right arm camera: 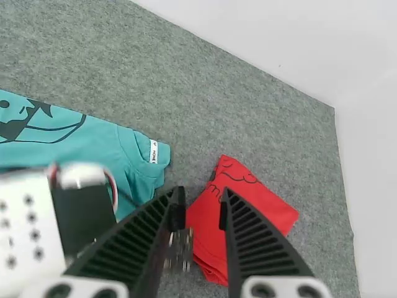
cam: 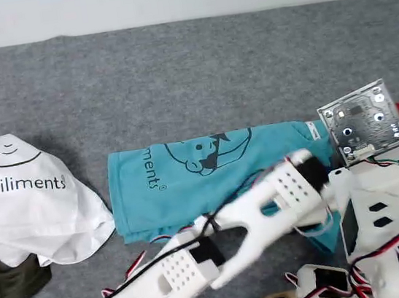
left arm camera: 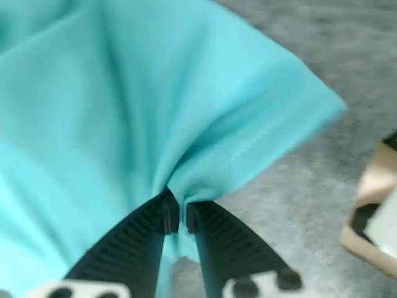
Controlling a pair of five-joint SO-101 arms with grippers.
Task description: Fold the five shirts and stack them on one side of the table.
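Pinching a fold of the teal shirt [cam: 181, 173], the left gripper [left arm camera: 177, 214] is clamped tight. The shirt lies mid-table, long axis sideways, collar toward the red shirt [right arm camera: 248, 214] — right gripper [right arm camera: 201, 214] slightly parted above it.

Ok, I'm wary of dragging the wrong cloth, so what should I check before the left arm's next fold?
1. Left claw shut on teal shirt hem: ok.
2. Right claw open, holding nothing: ok.
3. Red shirt apart from teal shirt: ok.
4. White shirt clear of teal shirt's edge: cannot tell.
5. Teal shirt lying flat: not ok, bunched at the grip.
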